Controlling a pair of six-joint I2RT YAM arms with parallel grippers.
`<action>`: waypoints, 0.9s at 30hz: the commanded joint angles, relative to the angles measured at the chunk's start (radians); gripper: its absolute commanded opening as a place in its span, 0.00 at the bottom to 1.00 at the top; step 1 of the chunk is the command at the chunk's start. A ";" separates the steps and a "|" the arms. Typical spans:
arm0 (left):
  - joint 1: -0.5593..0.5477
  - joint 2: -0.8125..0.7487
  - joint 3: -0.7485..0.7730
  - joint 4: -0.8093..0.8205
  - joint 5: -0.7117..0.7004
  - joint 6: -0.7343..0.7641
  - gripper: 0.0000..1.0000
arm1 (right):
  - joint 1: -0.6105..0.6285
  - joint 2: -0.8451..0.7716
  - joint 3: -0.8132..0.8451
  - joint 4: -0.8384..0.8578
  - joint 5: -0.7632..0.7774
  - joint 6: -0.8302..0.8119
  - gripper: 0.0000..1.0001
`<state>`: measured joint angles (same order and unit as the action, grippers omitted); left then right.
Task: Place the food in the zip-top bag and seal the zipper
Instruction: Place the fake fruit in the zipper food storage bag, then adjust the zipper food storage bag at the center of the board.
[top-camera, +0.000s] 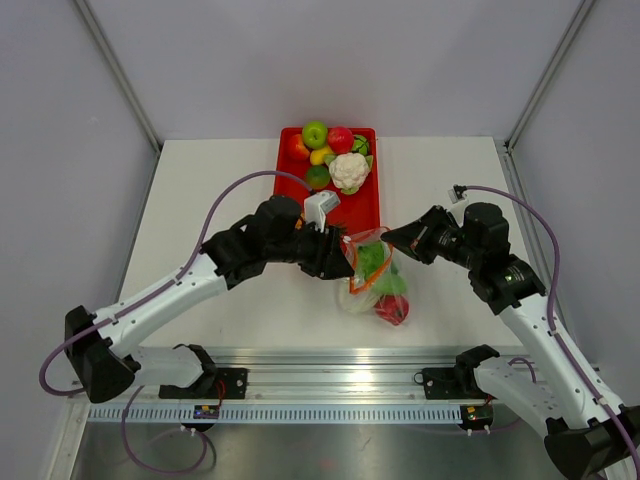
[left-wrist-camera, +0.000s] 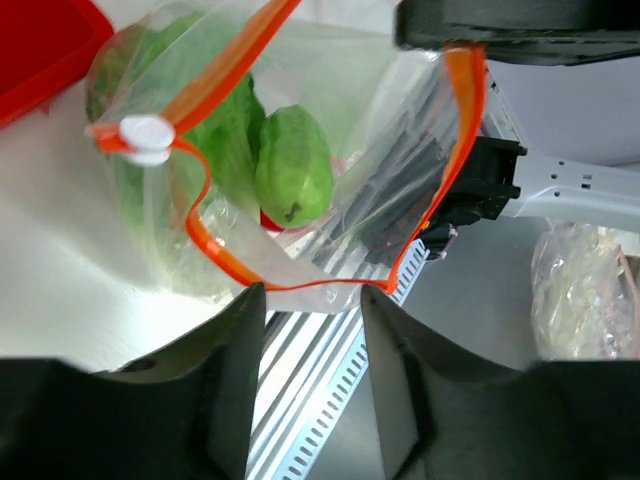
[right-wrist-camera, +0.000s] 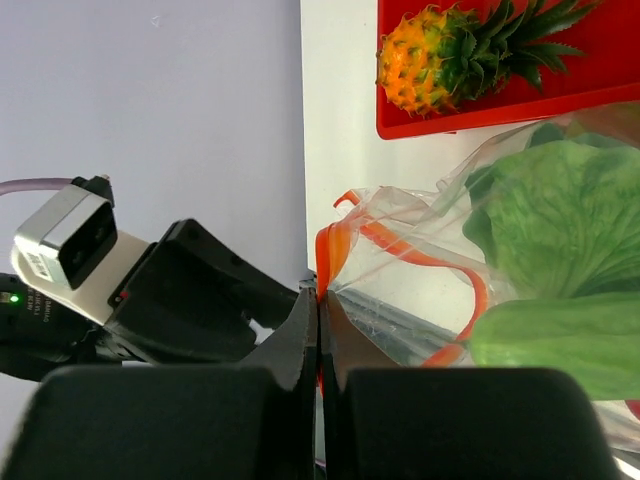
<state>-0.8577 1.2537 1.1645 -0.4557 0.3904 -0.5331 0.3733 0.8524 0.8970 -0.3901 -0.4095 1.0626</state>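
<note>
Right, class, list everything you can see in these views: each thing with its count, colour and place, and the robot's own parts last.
table: one, white, beneath everything.
tray: one, red, table's far centre.
green apple: one, green, tray's far edge.
red apple: one, red, beside green apple.
cauliflower: one, white, tray's right side.
pineapple: one, orange, leafy, in tray.
zip-top bag: one, clear, before tray, mouth open.
zipper: one, orange-red, bag's mouth, unsealed.
lettuce: one, green, inside bag.
cucumber: one, green, inside bag.
tomato: one, red, bag's near end.
left gripper: one, black, open, at bag's rim.
right gripper: one, black, shut on zipper.
</note>
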 joint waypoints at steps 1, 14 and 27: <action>-0.003 -0.027 -0.048 0.017 -0.093 -0.001 0.37 | 0.012 -0.003 0.048 0.043 -0.006 -0.015 0.00; -0.007 0.085 -0.127 0.187 -0.073 -0.065 0.45 | 0.010 -0.010 0.056 0.019 -0.002 -0.023 0.00; -0.009 0.197 -0.152 0.322 -0.065 -0.134 0.42 | 0.012 0.005 0.049 0.039 -0.012 -0.016 0.00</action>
<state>-0.8612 1.4269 1.0149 -0.2337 0.3302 -0.6529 0.3740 0.8562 0.8978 -0.4030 -0.4095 1.0496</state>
